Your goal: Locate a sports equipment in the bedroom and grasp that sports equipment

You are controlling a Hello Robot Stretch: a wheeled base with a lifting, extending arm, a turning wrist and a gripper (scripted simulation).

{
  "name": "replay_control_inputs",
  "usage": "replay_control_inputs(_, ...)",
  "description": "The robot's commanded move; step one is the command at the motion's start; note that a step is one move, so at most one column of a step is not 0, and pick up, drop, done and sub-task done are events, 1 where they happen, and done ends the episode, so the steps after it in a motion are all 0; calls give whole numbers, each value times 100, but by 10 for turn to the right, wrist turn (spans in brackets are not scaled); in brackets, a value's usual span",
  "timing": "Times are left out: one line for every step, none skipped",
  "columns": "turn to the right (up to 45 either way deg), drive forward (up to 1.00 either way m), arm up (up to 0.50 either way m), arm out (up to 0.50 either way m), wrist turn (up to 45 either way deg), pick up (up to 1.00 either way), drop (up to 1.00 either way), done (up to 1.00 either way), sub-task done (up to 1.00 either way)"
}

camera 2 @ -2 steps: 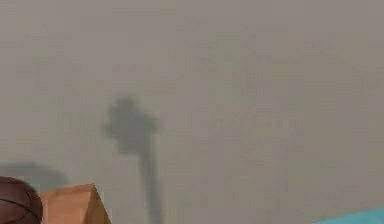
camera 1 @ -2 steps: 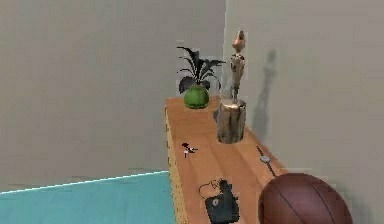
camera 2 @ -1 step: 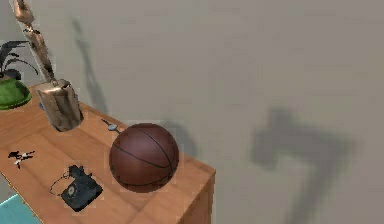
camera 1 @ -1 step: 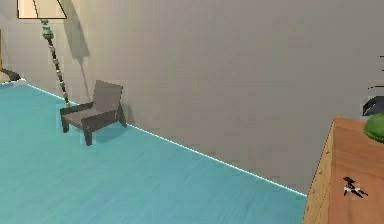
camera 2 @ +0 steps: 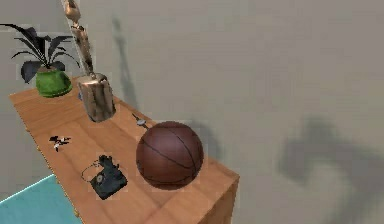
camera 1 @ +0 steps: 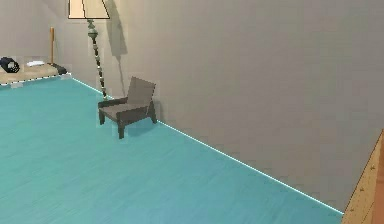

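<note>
A dark reddish-brown basketball (camera 2: 170, 154) with black seams rests on a long wooden dresser top (camera 2: 205, 198), near the end that lies toward the arm side view's lower right. It sits a little in from the front edge, with the grey wall behind it.
On the same top stand a potted plant (camera 2: 48, 70), a tall statue (camera 2: 92, 85) and a small dark object (camera 2: 108, 178). The forward view has a teal floor (camera 1: 120, 170), a dark armchair (camera 1: 128, 106) and a floor lamp (camera 1: 93, 40) by the wall, and a wooden edge (camera 1: 368, 190) at lower right.
</note>
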Motion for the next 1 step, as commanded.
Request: replay_control_inputs(0, 0, 50, 0, 0, 0, 0, 0, 0)
